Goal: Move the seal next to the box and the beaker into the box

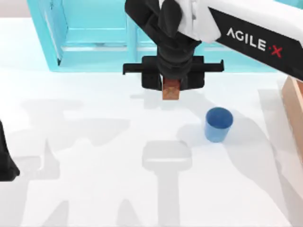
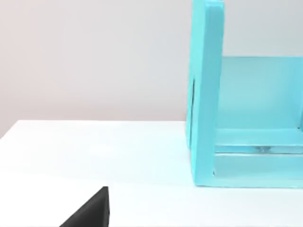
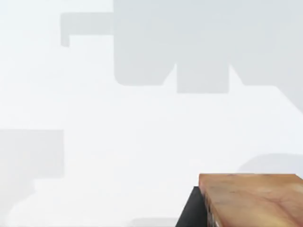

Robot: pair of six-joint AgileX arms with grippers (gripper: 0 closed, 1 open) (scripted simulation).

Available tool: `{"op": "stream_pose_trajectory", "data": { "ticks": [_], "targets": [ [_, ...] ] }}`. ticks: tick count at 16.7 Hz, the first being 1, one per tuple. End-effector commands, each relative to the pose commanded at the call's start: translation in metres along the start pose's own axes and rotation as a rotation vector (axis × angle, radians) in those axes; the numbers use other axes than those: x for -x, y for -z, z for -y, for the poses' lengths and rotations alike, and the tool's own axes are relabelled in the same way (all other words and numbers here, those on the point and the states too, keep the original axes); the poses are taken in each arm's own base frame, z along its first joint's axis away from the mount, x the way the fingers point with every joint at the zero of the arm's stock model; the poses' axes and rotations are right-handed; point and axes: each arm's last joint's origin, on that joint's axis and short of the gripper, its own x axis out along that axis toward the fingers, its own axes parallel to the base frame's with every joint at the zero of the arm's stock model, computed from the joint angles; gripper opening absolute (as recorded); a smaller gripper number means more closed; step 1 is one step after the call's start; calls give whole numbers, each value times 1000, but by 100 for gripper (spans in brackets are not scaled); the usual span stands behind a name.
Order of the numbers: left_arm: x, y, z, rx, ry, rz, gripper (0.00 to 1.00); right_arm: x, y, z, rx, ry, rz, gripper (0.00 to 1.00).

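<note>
Right end effector (image 1: 171, 90) gripping seal (image 1: 171, 90) above table (image 1: 94, 156)

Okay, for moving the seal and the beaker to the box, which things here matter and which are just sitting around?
Part of the job:
- seal, held off the table in the right hand
- beaker, upright on the table
- box, at the table's right edge

Just there:
- turquoise shelf unit at the back
- left arm, parked at the left edge

right arm (image 1: 246, 35): white shell, black panel, white "AGILE" lettering, red X | right end effector (image 1: 171, 87): black, wide crossbar, blocky fingers | left arm (image 1: 5, 161): black
</note>
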Motion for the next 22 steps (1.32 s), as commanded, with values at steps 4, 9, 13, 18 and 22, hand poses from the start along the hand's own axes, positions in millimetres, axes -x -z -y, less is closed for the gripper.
{"op": "stream_pose_trajectory", "data": {
  "ticks": [4, 9, 13, 18, 22],
  "targets": [
    [0, 0, 0, 0, 0, 0, 100, 1, -1, 3, 4, -4, 3, 0],
    [0, 0, 0, 0, 0, 0, 100, 16, -8, 69, 5, -10, 9, 0],
    [0, 0, 0, 0, 0, 0, 100, 17, 8, 141, 6, 9, -23, 0],
    [0, 0, 0, 0, 0, 0, 100, 27, 18, 180, 2, -1, 0, 0],
    [0, 0, 0, 0, 0, 0, 100, 24, 18, 179, 4, 3, -6, 0]
  ]
}}
